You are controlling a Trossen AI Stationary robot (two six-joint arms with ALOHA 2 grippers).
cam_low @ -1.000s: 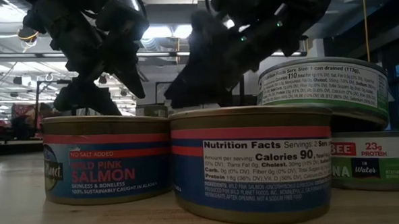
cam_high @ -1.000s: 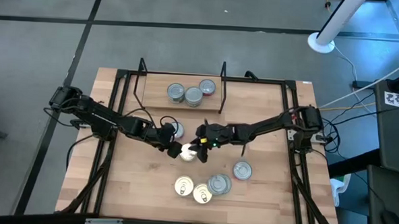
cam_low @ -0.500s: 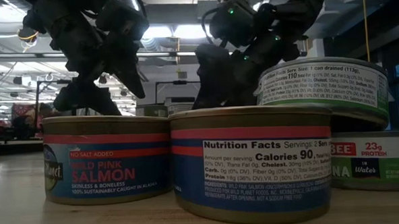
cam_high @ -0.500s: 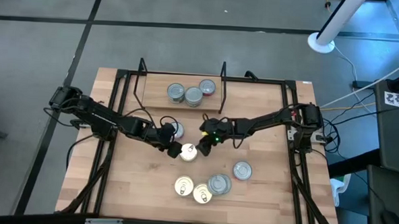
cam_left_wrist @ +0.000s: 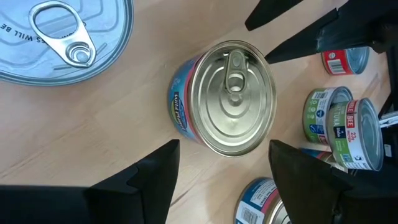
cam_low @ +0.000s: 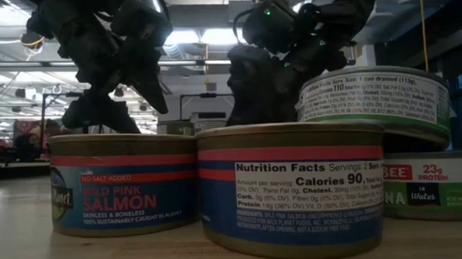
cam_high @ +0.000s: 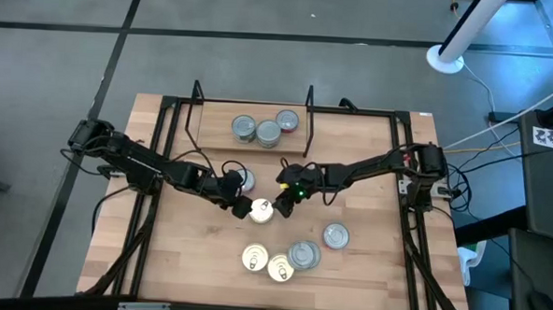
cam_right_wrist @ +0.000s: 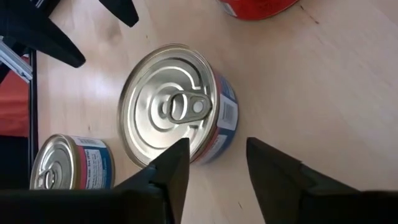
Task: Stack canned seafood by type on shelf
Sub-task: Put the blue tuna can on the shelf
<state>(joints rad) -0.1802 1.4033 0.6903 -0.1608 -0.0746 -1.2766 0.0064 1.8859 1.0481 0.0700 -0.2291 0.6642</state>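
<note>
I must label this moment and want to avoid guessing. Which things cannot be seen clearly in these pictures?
- High view: labels of the three cans on the shelf are too small to read.
- Low view: the shelf is hidden behind the salmon cans in front.
- High view: the can between the left gripper and right gripper is partly covered; contact is unclear.
- Right wrist view: a red can is cut off by the edge.

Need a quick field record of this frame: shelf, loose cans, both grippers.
shelf: three cans on it
centre can: upright on the table between both grippers, not held
front cluster: several cans, one stacked on another
left gripper: open, fingers straddling the centre can
right gripper: open, above the same can
</note>
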